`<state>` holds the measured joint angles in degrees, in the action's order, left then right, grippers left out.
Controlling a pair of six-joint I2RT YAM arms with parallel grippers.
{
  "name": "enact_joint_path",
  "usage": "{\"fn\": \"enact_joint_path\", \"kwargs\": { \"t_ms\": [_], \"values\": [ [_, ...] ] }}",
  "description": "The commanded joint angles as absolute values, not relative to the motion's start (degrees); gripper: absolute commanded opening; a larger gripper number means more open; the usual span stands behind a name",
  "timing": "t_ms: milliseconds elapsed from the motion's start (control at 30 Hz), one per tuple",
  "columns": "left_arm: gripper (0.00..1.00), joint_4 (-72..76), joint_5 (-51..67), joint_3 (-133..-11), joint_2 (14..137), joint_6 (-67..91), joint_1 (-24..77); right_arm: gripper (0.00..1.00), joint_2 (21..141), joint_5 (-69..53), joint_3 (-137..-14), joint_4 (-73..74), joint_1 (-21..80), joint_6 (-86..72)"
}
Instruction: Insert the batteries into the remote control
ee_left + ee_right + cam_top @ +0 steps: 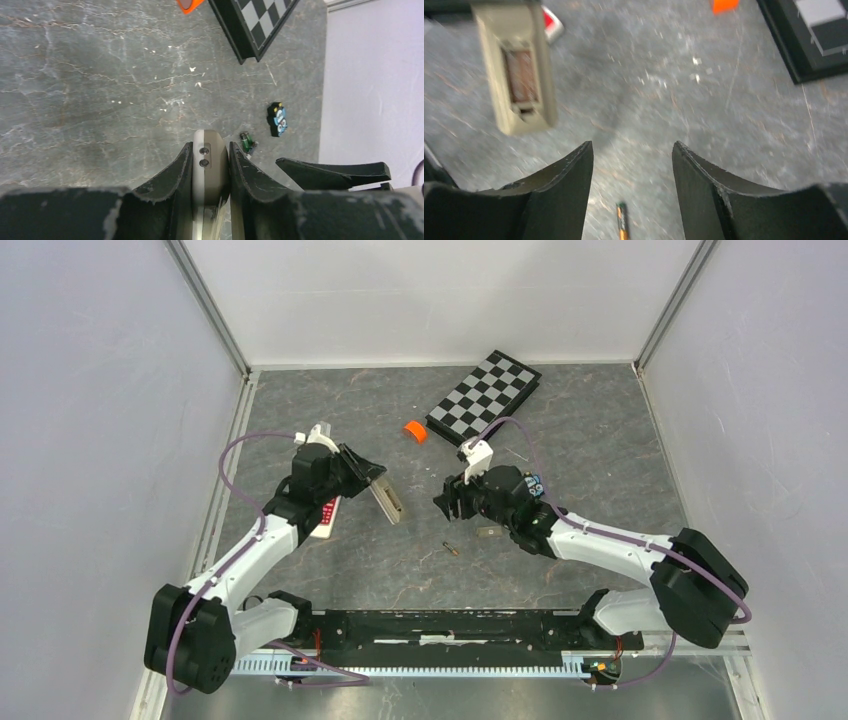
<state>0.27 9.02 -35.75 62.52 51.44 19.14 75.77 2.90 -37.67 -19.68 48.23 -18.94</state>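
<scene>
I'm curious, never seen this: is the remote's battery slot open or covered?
Open: the remote shows an uncovered recess, something brownish inside, too blurred to name.

Soft, even light from overhead; one wrist view is smeared.

From above, the white walls (90, 440) glow bright and the grey table (600, 440) is evenly lit, with only faint, soft shadows under the arms (240, 560) and no glare. The left wrist view keeps the tabletop sharp, though the dark fingers (165, 175) close to the lens go soft and the wall at its right washes out pale. The right wrist view is streaked with motion blur, smearing the remote control (516, 70) and the battery (622, 225).
</scene>
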Motion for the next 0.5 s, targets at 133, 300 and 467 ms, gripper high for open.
{"fn": "enact_joint_path", "kwargs": {
  "t_ms": [133,300,467],
  "values": [
    [0.02,-3.3,3.81,-39.43,60.87,43.93,19.1,0.57,75.27,-7.82,-36.41,-1.44,48.69,-5.37],
    [0.02,-4.36,2.9,-39.67,60.08,42.9,18.96,0.52,77.54,-6.82,-36.09,-0.15,50.86,-4.0],
    [0.02,-5.09,2.81,-39.6,59.73,42.39,18.71,0.51,81.0,-4.26,-37.83,3.17,52.56,-4.53]
  ]
}}
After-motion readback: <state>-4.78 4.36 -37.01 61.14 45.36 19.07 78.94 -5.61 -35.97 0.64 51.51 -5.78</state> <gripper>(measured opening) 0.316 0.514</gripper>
